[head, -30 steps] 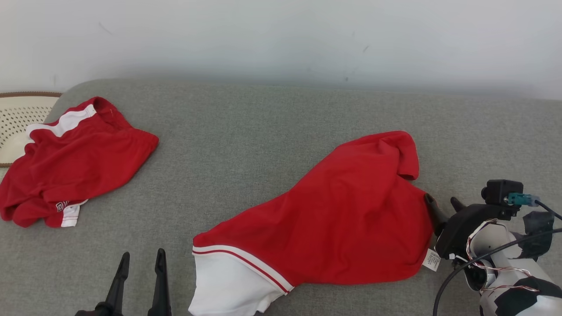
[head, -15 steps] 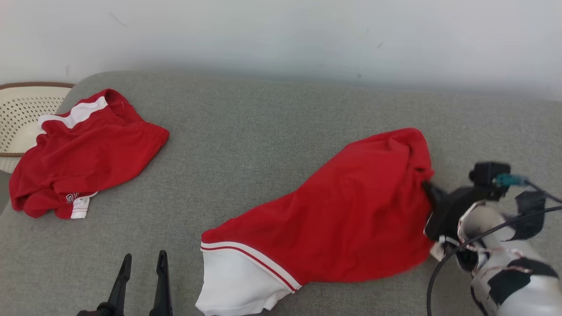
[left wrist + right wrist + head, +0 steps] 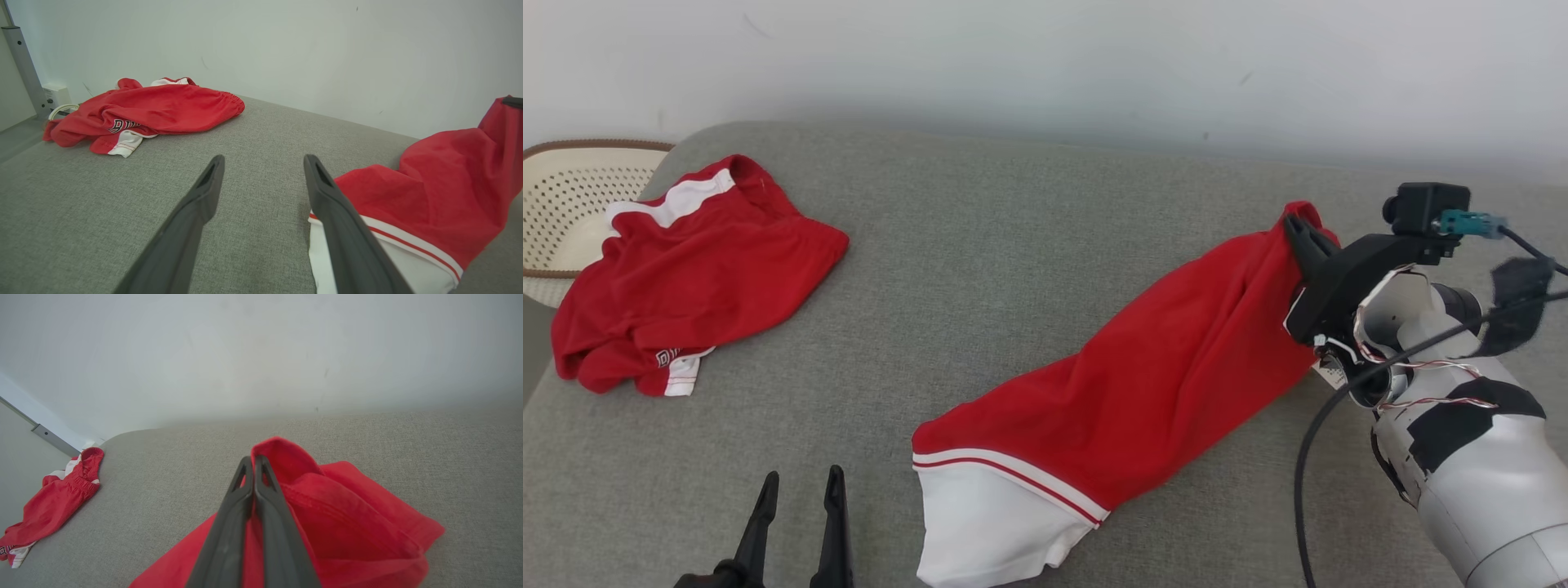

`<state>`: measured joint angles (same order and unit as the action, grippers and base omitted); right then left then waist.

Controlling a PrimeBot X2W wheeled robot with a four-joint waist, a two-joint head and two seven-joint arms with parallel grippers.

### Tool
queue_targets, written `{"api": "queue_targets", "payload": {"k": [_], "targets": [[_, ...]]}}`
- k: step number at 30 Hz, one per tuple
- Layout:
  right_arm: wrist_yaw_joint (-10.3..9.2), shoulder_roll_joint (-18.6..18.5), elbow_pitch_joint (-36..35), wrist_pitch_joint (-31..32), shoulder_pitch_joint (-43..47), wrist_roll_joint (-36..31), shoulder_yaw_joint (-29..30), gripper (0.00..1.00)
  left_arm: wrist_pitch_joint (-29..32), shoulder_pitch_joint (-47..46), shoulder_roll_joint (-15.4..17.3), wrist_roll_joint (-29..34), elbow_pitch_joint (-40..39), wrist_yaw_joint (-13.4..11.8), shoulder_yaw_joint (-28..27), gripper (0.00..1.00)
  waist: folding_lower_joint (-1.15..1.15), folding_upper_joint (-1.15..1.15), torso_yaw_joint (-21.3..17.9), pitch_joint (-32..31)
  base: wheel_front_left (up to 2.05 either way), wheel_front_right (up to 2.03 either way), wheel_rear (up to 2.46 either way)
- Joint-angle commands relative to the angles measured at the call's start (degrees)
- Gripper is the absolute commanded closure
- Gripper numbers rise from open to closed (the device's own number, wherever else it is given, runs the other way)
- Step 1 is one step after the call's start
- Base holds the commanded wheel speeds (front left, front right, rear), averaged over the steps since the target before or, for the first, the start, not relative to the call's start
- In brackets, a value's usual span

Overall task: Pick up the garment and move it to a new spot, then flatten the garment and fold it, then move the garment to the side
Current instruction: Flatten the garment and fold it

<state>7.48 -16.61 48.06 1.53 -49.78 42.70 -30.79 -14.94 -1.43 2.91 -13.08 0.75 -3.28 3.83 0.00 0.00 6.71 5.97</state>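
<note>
The right gripper, at three o'clock, clamps an edge of the red shorts aloft for carrying. The left gripper sits open at seven o'clock.

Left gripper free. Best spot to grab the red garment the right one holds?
The garment's white hem, at its left corner, coming in from the left, low over the grey surface. It lies flat beside the open left gripper, opposite the right gripper's pinch.

garment white hem: cut by bottom edge | basket: cut by left edge
</note>
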Motion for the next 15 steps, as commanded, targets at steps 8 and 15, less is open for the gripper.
{"api": "queue_targets", "payload": {"k": [8,15], "targets": [[0.03,0.5,9.0,-2.7,-1.6,-2.6,-4.2,0.00,-0.4,0.0,0.0,-0.7,0.8,-0.3,0.2,0.00,0.00,0.00,0.8,-0.3,0.00,0.00,0.00],[0.03,-1.8,6.4,-7.3,1.7,-0.4,-6.2,0.00,-0.4,0.2,0.0,-0.6,1.0,-0.1,-0.4,0.00,0.00,0.00,-1.2,-0.7,0.00,0.00,0.00]]}}
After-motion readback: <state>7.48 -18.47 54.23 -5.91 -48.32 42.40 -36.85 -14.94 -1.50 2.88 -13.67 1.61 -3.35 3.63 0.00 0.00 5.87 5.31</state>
